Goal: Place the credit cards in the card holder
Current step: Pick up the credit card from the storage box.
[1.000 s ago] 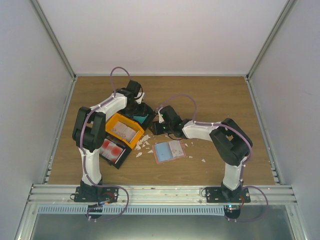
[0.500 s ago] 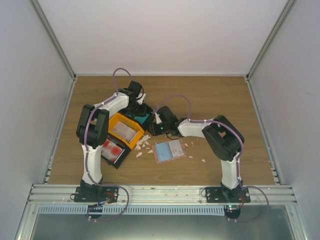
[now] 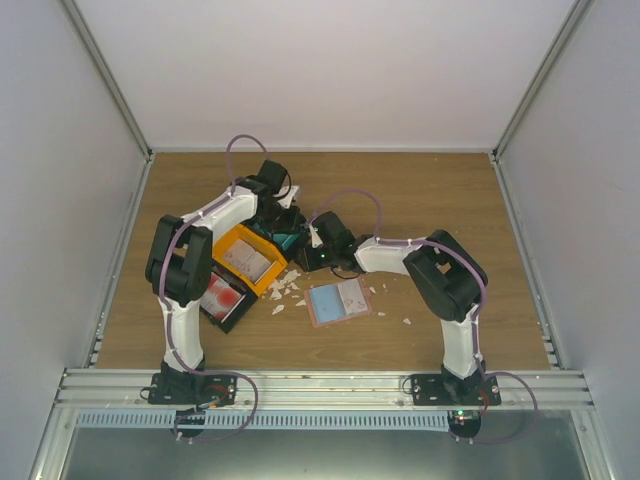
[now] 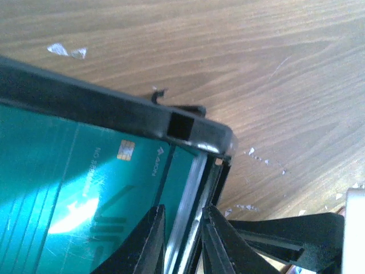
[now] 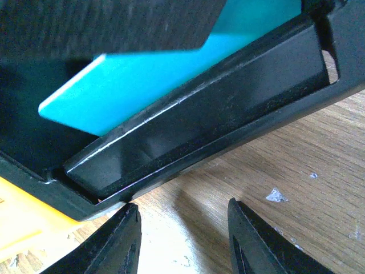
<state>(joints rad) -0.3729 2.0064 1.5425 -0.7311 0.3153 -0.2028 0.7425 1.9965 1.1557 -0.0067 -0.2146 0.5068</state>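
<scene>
The teal card (image 4: pixel 57 182) lies tilted in a black bin (image 4: pixel 114 111) left of the worktop's middle. It looks thin, stiff and slick, so pinch an edge. The left gripper (image 4: pixel 182 214) straddles the bin wall, grip unclear; the right gripper (image 5: pixel 182 208) gapes empty.

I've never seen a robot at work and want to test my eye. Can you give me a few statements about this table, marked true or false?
1. A teal card lies inside a black bin. True.
2. The card holder sits inside the orange bin. False: it lies on the table, to the right of that bin.
3. The right gripper holds a red card. False: it is open and empty, just outside the black bin's wall.
4. Small white scraps lie scattered on the table. True.
</scene>
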